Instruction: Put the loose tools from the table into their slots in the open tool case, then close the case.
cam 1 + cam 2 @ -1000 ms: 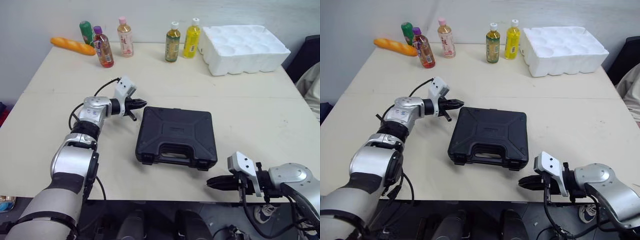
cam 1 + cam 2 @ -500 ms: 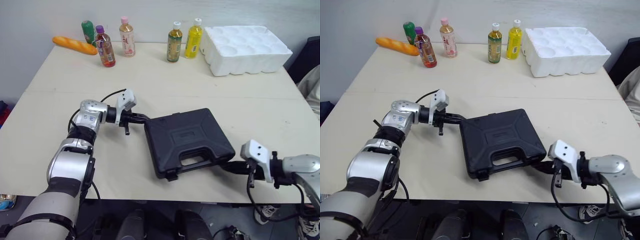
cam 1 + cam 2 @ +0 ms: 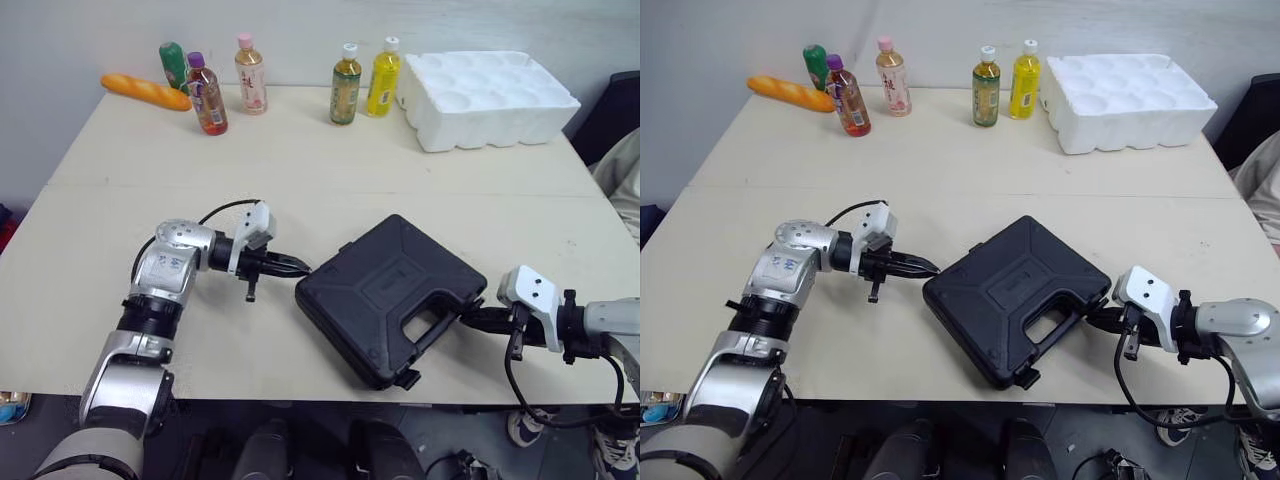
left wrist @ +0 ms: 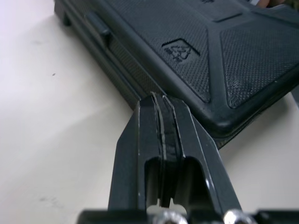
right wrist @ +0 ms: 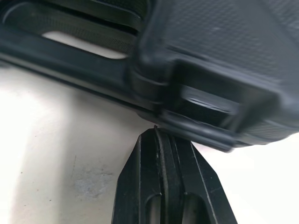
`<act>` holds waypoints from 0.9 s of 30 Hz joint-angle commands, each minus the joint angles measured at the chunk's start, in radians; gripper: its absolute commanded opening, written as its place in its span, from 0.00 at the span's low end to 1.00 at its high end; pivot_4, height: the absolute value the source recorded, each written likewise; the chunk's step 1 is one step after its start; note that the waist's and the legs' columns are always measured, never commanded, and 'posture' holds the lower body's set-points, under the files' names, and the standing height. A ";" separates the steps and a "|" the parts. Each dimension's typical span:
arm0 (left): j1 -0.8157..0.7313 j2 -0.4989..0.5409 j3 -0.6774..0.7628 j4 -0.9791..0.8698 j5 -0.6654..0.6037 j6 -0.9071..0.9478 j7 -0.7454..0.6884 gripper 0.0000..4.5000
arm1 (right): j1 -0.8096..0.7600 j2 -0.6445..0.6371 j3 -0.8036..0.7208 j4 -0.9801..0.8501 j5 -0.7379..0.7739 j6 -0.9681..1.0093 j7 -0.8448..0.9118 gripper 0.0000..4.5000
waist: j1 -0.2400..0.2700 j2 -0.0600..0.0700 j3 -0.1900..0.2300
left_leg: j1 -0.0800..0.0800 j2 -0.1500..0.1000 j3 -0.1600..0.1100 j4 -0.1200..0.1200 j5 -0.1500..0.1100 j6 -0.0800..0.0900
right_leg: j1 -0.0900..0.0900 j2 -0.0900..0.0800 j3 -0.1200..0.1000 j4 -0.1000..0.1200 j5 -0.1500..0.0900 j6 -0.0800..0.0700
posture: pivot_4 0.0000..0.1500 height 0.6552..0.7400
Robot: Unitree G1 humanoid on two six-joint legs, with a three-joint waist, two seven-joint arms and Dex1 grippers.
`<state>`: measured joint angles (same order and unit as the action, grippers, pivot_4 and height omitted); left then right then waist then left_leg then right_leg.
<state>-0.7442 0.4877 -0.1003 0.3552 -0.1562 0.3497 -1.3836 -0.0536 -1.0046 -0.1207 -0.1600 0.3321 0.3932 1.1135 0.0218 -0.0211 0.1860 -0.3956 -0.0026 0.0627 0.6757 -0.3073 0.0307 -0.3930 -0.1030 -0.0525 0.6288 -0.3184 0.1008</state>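
The black tool case [image 3: 390,292] lies shut on the table, turned at an angle with its handle [image 3: 432,324] toward the front right. My left gripper [image 3: 300,267] is shut, its tips touching the case's left corner [image 4: 154,91]. My right gripper [image 3: 470,317] is shut too, its tips against the case's edge beside a latch [image 5: 210,114] near the handle. I see no loose tools on the table.
Several drink bottles [image 3: 345,85] and a bread loaf [image 3: 145,91] stand along the table's far edge. A white foam tray [image 3: 490,95] sits at the back right. The case's front corner [image 3: 395,378] lies close to the table's front edge.
The case has turned counter-clockwise and slid toward the front right. My left gripper followed its left corner forward; my right gripper swung right and up to the handle side.
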 commanded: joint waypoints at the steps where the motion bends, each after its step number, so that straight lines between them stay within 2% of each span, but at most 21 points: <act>1: 0.013 0.028 -0.013 -0.078 -0.020 0.017 0.010 0.02 | 0.028 -0.028 -0.043 -0.018 -0.015 -0.009 -0.006 0.00 | 0.001 0.000 0.000 | 0.000 0.000 0.000 0.000 0.000 0.000 | 0.000 0.000 0.000 0.000 0.000 0.000 | 1.00 0.98; 5: -0.055 0.046 0.004 -0.073 -0.048 0.072 0.022 0.02 | 0.087 -0.047 -0.109 -0.046 -0.002 0.006 -0.014 0.00 | 0.004 0.000 0.000 | -0.001 0.000 -0.001 0.001 0.000 0.000 | 0.001 0.000 0.001 0.000 0.000 0.000 | 1.00 0.98; 9: -0.170 -0.005 -0.006 -0.124 -0.144 0.150 -0.019 0.02 | 0.157 -0.034 -0.197 -0.096 0.017 0.034 -0.036 0.00 | 0.006 0.000 0.000 | -0.005 0.000 -0.005 0.006 -0.001 0.001 | 0.000 0.000 -0.001 0.000 0.000 0.000 | 1.00 0.98; 13: -0.252 -0.148 -0.066 -0.091 -0.128 0.126 0.066 0.02 | 0.181 -0.004 -0.228 -0.137 0.025 0.066 -0.078 0.00 | 0.007 0.001 0.000 | -0.006 -0.001 -0.006 0.007 -0.001 0.002 | 0.001 0.000 -0.002 -0.001 0.001 0.002 | 1.00 0.98; 17: -0.339 -0.351 -0.148 0.096 -0.042 0.051 0.198 0.02 | 0.186 0.036 -0.257 -0.172 0.050 0.128 -0.135 0.00 | 0.007 0.001 0.000 | -0.006 -0.002 -0.005 0.008 -0.001 0.003 | 0.001 0.003 -0.001 -0.001 0.001 0.003 | 1.00 0.98; 22: -0.419 -0.490 -0.255 0.362 0.078 -0.120 0.231 0.02 | 0.197 0.076 -0.277 -0.239 0.083 0.201 -0.193 0.00 | 0.002 0.001 0.000 | -0.006 -0.002 -0.003 0.007 -0.001 0.003 | -0.001 0.004 -0.001 0.000 0.001 0.003 | 1.00 0.98; 27: -0.496 -0.601 -0.280 0.587 0.158 -0.224 0.324 0.02 | 0.211 0.100 -0.272 -0.278 0.082 0.234 -0.242 0.00 | 0.005 0.001 0.000 | -0.005 -0.001 -0.001 0.006 -0.001 0.003 | -0.002 0.002 -0.001 -0.001 0.001 0.003 | 1.00 0.98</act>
<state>-1.1978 -0.0681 -0.3752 0.8962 -0.0302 0.1600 -1.0974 0.1564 -0.9122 -0.3629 -0.4011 0.4009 0.6182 0.8896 0.0265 -0.0199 0.1856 -0.4014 -0.0034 0.0612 0.6825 -0.3089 0.0343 -0.3954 -0.1010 -0.0529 0.6276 -0.3169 0.1035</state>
